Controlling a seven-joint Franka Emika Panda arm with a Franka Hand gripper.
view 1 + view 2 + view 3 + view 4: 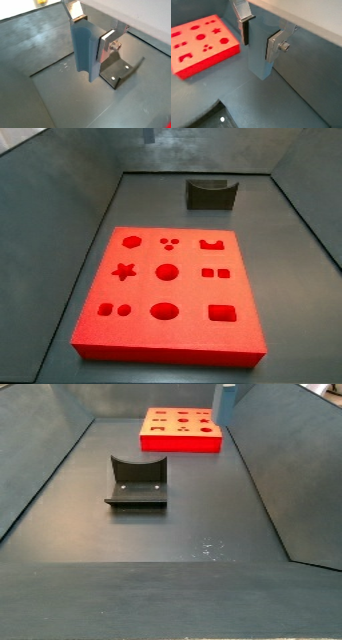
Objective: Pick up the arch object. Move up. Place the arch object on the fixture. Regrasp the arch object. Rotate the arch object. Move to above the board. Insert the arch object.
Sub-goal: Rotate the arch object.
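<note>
My gripper [92, 34] is shut on the arch object [83, 50], a slate blue-grey elongated block that hangs upright between the silver fingers [107, 44], well above the floor. Both wrist views show the hold: the gripper [259, 40] clamps the arch object [260, 65] near its upper end. The dark fixture [117, 71] stands on the floor below and beside the block. Both side views show the fixture [210, 193] [138, 481] with nothing on it. The red-orange board [167, 293] [183, 429] [201, 45] lies flat, its cutouts unfilled. The block's lower end [225, 404] seems to hang in at the frame's top.
Dark grey walls [67, 198] [287, 474] slope up around the floor on all sides. White scuff marks [207, 549] dot the floor near the fixture.
</note>
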